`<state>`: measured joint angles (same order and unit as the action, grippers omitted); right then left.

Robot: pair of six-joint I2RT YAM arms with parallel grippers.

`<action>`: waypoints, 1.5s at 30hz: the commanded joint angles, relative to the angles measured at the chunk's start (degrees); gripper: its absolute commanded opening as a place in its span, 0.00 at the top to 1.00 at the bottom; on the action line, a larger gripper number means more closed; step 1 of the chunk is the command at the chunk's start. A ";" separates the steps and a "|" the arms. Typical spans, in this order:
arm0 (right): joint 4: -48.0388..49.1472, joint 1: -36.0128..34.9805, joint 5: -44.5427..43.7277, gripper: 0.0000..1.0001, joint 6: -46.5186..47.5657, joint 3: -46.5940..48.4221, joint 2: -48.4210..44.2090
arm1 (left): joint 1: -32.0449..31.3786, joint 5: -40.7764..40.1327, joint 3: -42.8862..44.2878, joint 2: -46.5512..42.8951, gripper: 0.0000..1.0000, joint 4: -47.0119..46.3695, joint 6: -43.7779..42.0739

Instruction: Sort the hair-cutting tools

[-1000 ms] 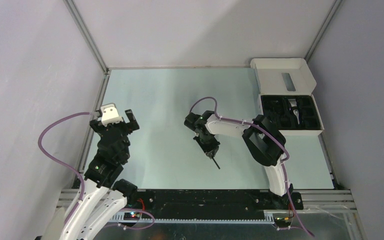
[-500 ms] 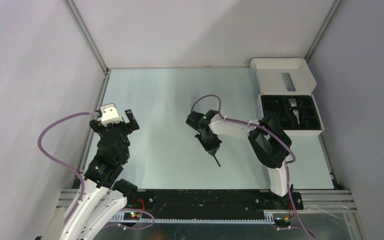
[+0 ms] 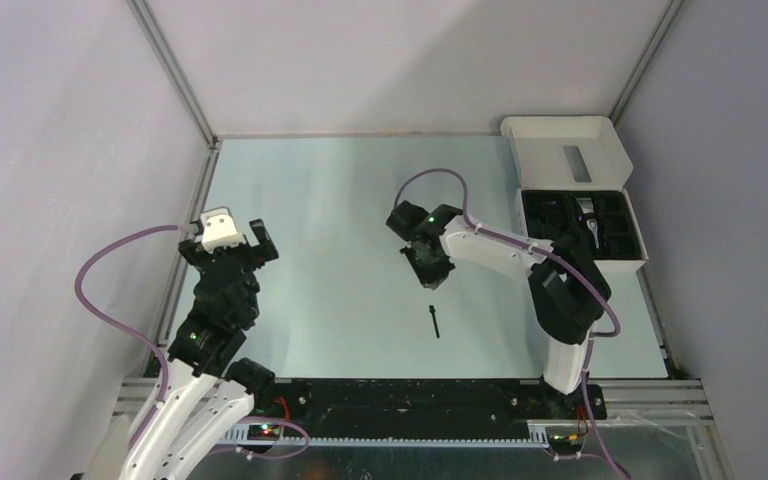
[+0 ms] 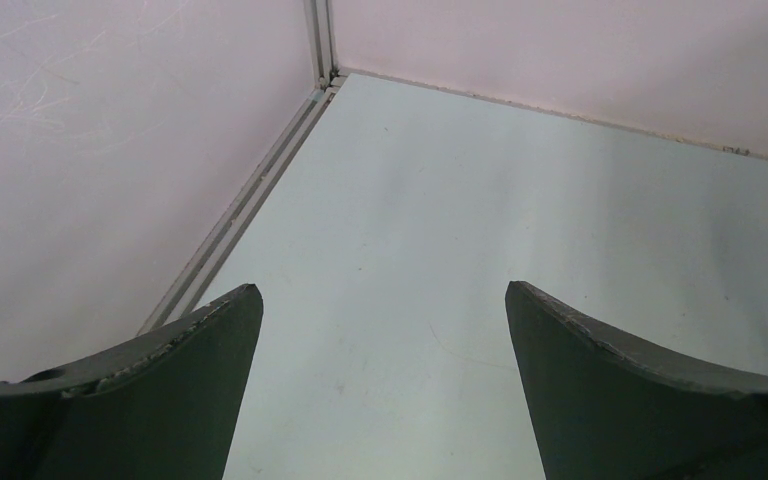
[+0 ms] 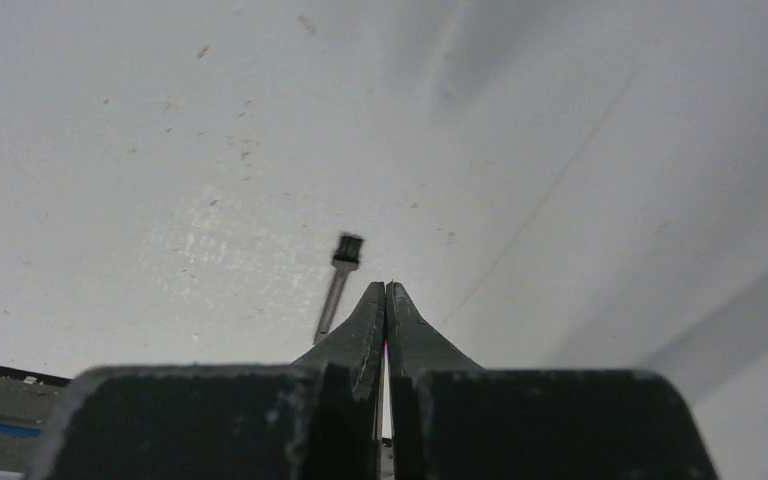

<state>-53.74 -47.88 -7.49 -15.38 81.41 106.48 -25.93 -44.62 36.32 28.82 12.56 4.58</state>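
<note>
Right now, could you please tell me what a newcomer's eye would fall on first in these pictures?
A thin black stick lies alone on the pale table, near the middle front. The right gripper hangs just beyond it, shut with nothing between its fingers. An open white box sits by the table's far right corner.

Enclosure: left wall (image 3: 60, 130), back wall (image 3: 410, 60) and right wall (image 3: 730, 180) are plain grey-lilac panels, joined by aluminium corner profiles (image 3: 173, 75). Table top (image 3: 320, 190) is pale mint and matte, with specks and faint scuffs close up. Black rail (image 3: 410, 392) along near edge. Lighting soft and even, mild glare patch on table.
</note>
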 commanded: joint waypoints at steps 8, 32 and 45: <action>-1.01 3.70 -0.33 0.73 -0.31 -3.47 -5.90 | 0.45 0.31 -0.37 -0.34 0.02 -1.57 0.61; 7.17 -3.70 2.84 0.63 -17.50 -11.36 0.59 | 0.42 1.20 -0.10 -1.24 0.02 -1.13 1.44; 6.88 -3.60 0.45 0.72 -18.73 -13.18 4.28 | 0.44 1.03 -0.22 -1.25 0.02 -1.13 1.40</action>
<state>-47.86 -51.27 -4.01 -32.84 70.26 107.44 -25.89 -43.31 36.32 28.03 12.62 5.06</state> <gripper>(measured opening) 0.306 0.985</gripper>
